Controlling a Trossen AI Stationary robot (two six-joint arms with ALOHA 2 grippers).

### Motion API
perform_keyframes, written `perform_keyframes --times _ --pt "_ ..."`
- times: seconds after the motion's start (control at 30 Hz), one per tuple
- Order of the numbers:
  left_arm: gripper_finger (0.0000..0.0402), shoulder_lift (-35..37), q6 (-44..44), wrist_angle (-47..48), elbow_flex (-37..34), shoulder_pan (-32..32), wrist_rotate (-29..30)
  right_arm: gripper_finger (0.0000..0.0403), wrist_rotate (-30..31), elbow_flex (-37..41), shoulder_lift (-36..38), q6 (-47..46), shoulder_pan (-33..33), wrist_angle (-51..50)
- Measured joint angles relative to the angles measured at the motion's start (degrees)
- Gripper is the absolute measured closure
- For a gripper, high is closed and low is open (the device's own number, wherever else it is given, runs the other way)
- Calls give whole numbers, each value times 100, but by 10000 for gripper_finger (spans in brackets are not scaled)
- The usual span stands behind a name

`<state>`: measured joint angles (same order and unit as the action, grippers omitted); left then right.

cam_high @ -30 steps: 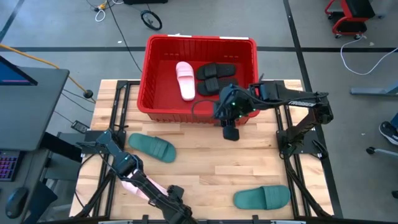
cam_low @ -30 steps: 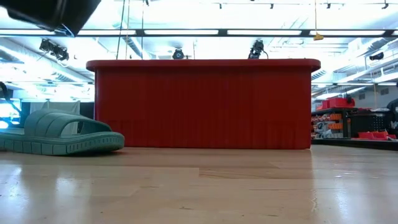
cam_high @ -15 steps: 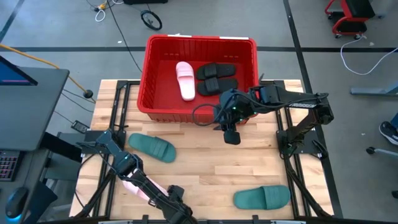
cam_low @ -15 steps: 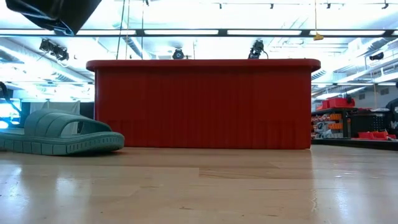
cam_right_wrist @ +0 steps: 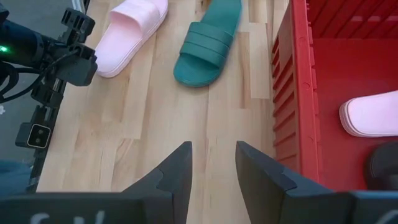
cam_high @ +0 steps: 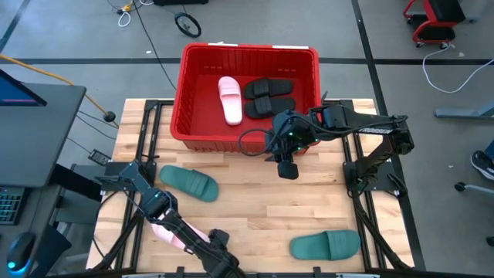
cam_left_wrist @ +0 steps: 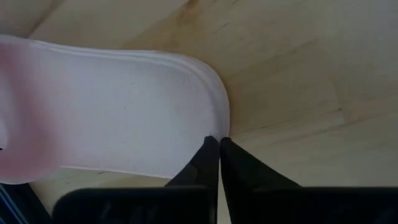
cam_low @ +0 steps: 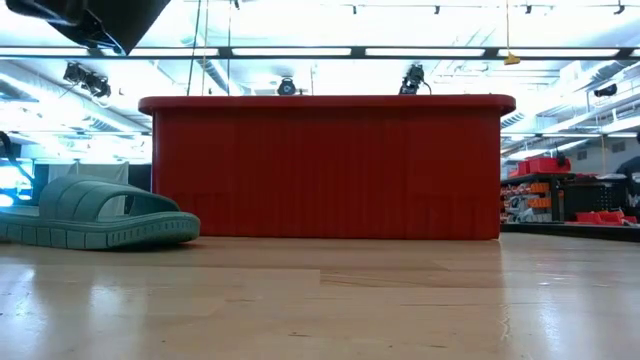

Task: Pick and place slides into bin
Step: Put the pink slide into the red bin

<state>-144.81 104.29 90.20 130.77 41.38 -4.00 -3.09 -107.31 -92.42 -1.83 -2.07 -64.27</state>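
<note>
A pale pink slide (cam_left_wrist: 118, 118) lies on the table near its front left corner, mostly under my left arm in the high view (cam_high: 164, 233). My left gripper (cam_left_wrist: 217, 144) is shut, with its tips at that slide's rounded end. My right gripper (cam_right_wrist: 211, 165) hangs open with nothing between its fingers, over the table just in front of the red bin's near wall (cam_high: 231, 143). The bin holds one pink slide (cam_high: 230, 99) and two black slides (cam_high: 268, 96). Two green slides rest sole-down on the table, one at the left (cam_high: 189, 184) and one at the near right (cam_high: 324, 245). My left gripper's shut fingertips (cam_left_wrist: 210, 149) meet right at the rim of the pink slide's rounded end (cam_left_wrist: 214, 121), slanting down onto it. I cannot tell whether they touch the rim or have any of it between them. The slide lies flat on the table.
The bin (cam_low: 325, 170) fills the far middle of the table, with bare wood (cam_high: 255, 201) between the two green slides. The left green slide (cam_low: 95, 215) lies close to the bin's left near corner. Black arm frames (cam_high: 370, 185) stand along both table sides.
My right gripper has moved a little toward the table's near edge, away from the bin's wall, and has then kept still. The slides have not moved.
</note>
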Motion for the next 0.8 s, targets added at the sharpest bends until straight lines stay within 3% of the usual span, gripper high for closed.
perform_keyframes --times 0.2,0.5,0.67,0.8 --pt "398 62 -275 -124 421 -9 -112 275 0 0 0 0 0 -1" --pt "400 998 -346 -219 422 178 0 275 3 0 0 -116 -58 -168" --pt "400 1626 -362 -273 423 351 606 275 7 0 0 -266 -221 -425" --pt "401 2046 -638 -404 423 386 1663 275 3 0 0 -458 -450 -601"
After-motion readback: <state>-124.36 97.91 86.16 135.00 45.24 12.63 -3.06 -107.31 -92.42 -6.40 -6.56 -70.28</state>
